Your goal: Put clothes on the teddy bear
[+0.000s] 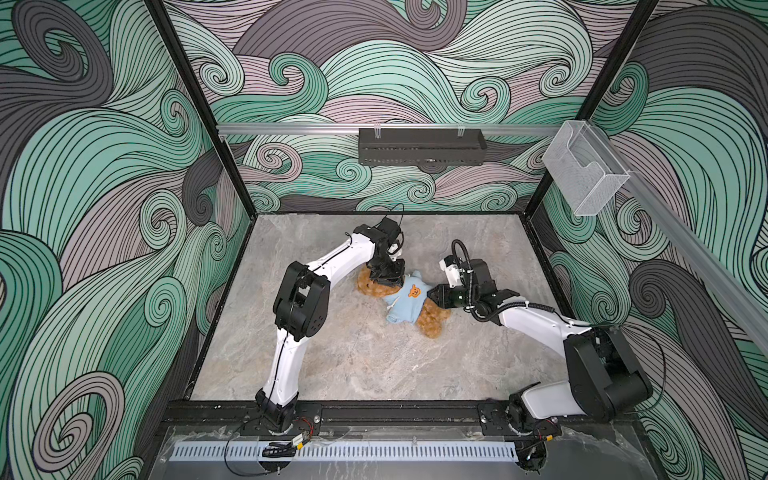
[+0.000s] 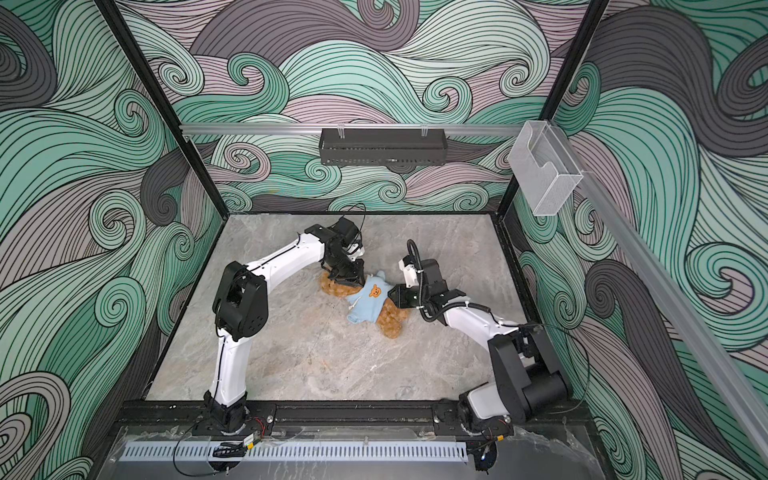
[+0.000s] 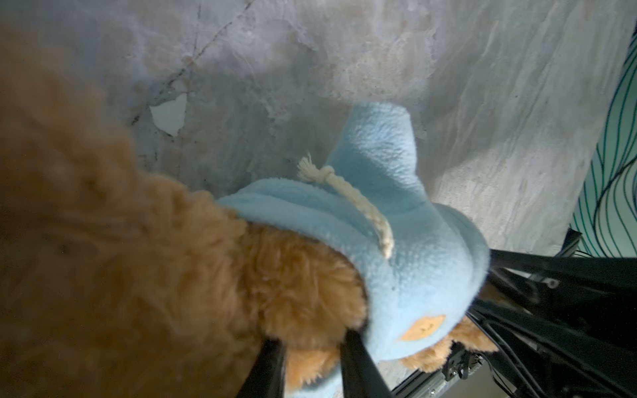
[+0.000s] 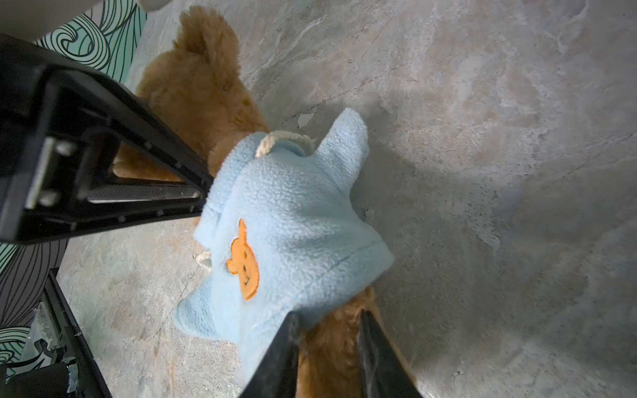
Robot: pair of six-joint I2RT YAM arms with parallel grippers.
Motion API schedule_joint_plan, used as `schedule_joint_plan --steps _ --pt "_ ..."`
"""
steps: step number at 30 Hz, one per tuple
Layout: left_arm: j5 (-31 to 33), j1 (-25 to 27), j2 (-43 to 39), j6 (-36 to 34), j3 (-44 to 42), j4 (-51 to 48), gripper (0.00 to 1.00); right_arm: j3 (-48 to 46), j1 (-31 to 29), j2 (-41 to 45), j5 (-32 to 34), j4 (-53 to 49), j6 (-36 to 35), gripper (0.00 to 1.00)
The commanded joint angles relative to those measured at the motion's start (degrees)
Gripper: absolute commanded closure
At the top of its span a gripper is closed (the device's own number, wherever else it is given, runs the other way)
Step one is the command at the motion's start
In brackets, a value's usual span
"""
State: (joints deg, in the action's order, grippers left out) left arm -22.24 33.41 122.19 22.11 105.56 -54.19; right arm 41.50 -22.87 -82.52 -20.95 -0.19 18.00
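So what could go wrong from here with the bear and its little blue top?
The light-blue fleece hoodie covers the torso of the golden-brown plush teddy bear, but one sleeve looks limp and empty; tugging the hem might trap an arm inside. The left hand straddles fur right at the collar, so it could pinch fleece too and bunch it. The cream drawstring might snag a finger.

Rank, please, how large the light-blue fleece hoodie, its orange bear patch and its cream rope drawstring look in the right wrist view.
Largest, the light-blue fleece hoodie
Then the orange bear patch
Smallest, the cream rope drawstring
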Motion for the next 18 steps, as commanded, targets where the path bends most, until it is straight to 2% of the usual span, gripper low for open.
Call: schedule_joint_plan --steps 1,4,8,13,16,18 --pt "-2.00 0.28 0.05 0.54 1.93 -0.87 0.70 -0.54 0.00 0.97 0.87 -1.38 -1.02 0.69" --pt "0.00 0.28 -1.94 0.92 1.85 -1.09 0.68 -0.07 0.07 2.08 1.88 -3.03 -1.85 0.68" --pt "1.09 0.35 -4.69 1.34 0.76 -0.70 0.66 1.04 0.67 6.06 2.52 -8.62 -3.23 0.56" --pt "-1.44 0.43 -6.77 2.15 -1.29 2.91 0.62 0.87 1.33 10.76 -0.43 -13.48 -3.07 0.44" --pt "-3.27 0.52 -6.02 2.33 -1.64 4.58 0.61 0.04 1.30 10.57 -2.58 -14.36 -2.56 0.36" --pt "-3.35 0.70 -4.38 1.95 -0.43 3.12 0.62 -0.85 1.29 9.90 -3.77 -13.27 -1.84 0.35"
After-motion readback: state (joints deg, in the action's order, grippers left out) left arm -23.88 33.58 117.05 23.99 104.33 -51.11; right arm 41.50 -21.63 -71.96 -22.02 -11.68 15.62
